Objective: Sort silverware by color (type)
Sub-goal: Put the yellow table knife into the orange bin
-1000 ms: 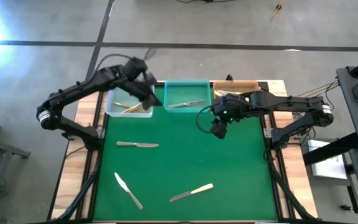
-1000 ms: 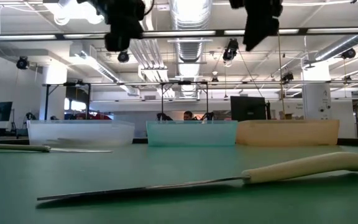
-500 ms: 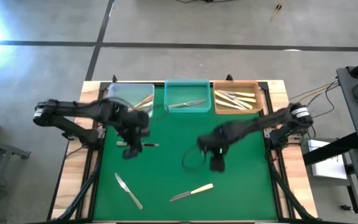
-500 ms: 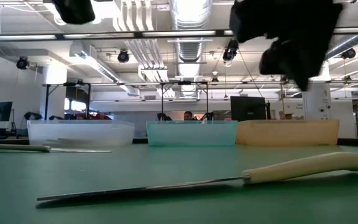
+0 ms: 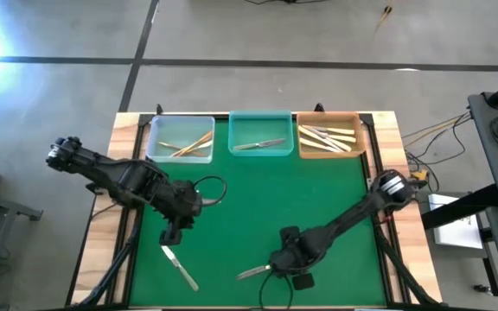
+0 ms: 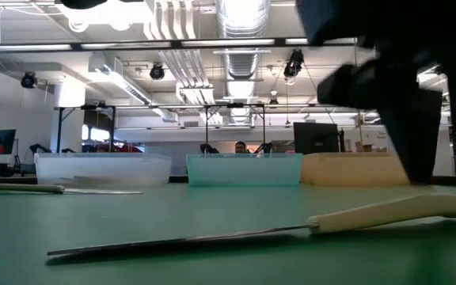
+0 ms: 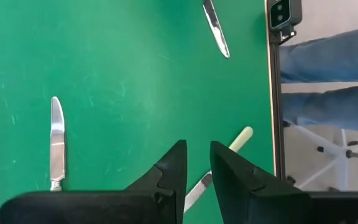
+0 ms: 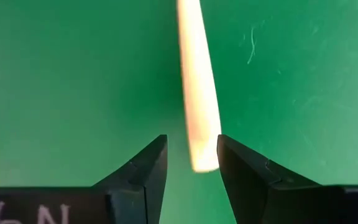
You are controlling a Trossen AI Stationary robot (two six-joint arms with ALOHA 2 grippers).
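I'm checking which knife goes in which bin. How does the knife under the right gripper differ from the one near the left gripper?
The knife under the right gripper has a cream handle with a silver blade; the knife near the left gripper has a pale greenish handle with a silver blade. The cream-handled one sits between the right fingers; the other one lies untouched. Both lie flat on the green mat.

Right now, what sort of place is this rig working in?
Probably an industrial lab or workshop: exposed ceiling ducts, a bare concrete floor, and a green work table with sorting bins.
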